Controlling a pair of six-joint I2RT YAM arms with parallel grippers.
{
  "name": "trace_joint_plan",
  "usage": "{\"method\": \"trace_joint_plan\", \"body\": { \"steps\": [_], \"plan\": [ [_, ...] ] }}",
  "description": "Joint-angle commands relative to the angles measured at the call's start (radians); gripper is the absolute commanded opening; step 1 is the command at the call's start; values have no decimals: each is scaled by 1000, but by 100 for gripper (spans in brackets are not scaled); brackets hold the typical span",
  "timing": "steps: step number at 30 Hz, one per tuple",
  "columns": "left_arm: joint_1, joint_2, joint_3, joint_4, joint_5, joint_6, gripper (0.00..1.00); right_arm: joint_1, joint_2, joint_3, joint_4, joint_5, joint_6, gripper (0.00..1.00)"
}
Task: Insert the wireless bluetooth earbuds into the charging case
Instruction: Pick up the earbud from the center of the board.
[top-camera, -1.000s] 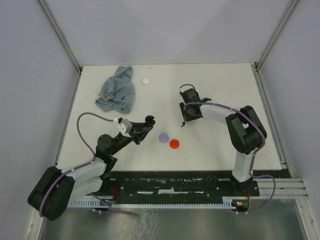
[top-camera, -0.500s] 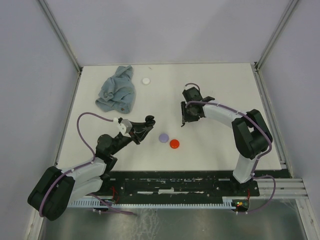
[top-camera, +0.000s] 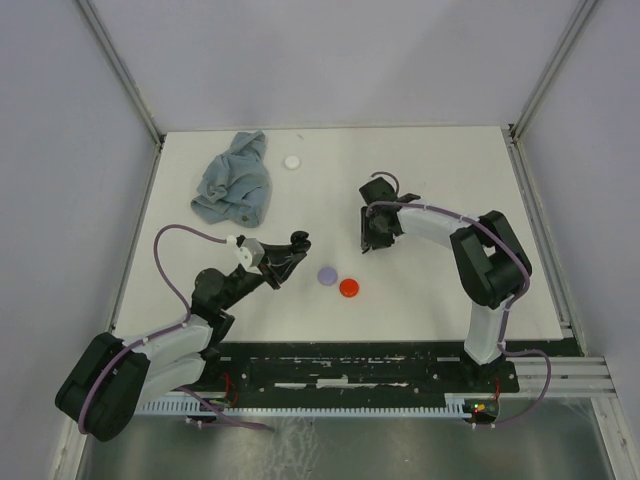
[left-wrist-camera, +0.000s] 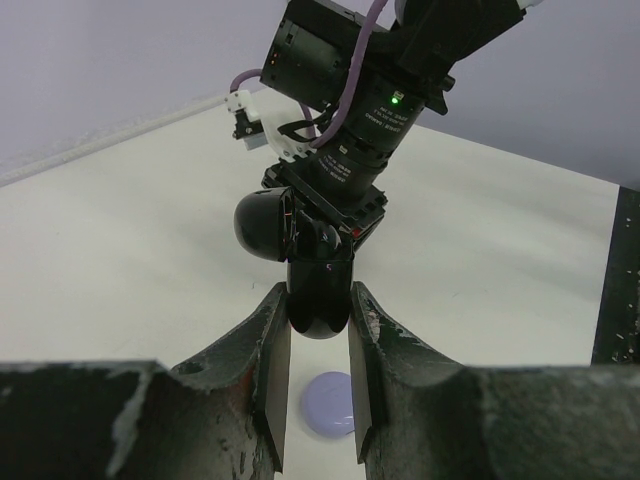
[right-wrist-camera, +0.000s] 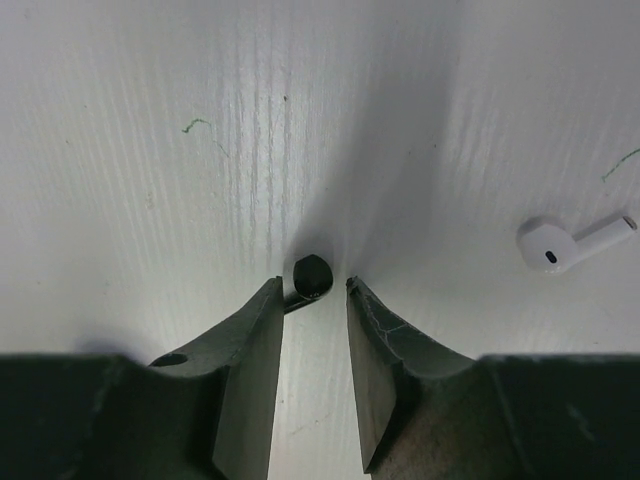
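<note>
Black earbud (right-wrist-camera: 311, 274) stem slants lower-left; white earbud (right-wrist-camera: 556, 245) stem points right

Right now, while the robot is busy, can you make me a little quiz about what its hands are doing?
1. True or false: the left hand grips the black charging case.
2. Pick one: which earbud sits between the right hand fingertips? A white, B black, C red.
3. Fill in: next to the red disc lies a ____ disc.

Key:
1. True.
2. B, the black earbud. The white earbud lies off to one side.
3. Lavender, the lavender disc.
</note>
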Motion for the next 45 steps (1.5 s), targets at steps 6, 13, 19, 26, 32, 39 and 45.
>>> {"method": "trace_joint_plan", "body": {
  "steps": [6, 13, 19, 26, 32, 39, 45],
  "plan": [
    [-3, -13, 37, 26, 14, 26, 3, 16, 44, 70, -2, 37, 1, 35],
    [-3, -12, 38, 23, 15, 26, 3, 39, 48, 93, -47, 78, -33, 28],
    [-3, -11, 39, 20, 16, 28, 3, 68, 38, 111, -78, 123, -78, 20],
    [-4, -11, 40, 19, 18, 28, 3, 90, 37, 135, -128, 141, -139, 20],
    [-3, -12, 39, 20, 20, 26, 3, 91, 74, 163, -199, 109, -191, 24],
    [-3, -14, 39, 21, 22, 24, 3, 92, 131, 203, -241, 95, -205, 30],
    [-3, -13, 39, 21, 24, 24, 3, 91, 152, 211, -258, 87, -209, 32]
  ]
}}
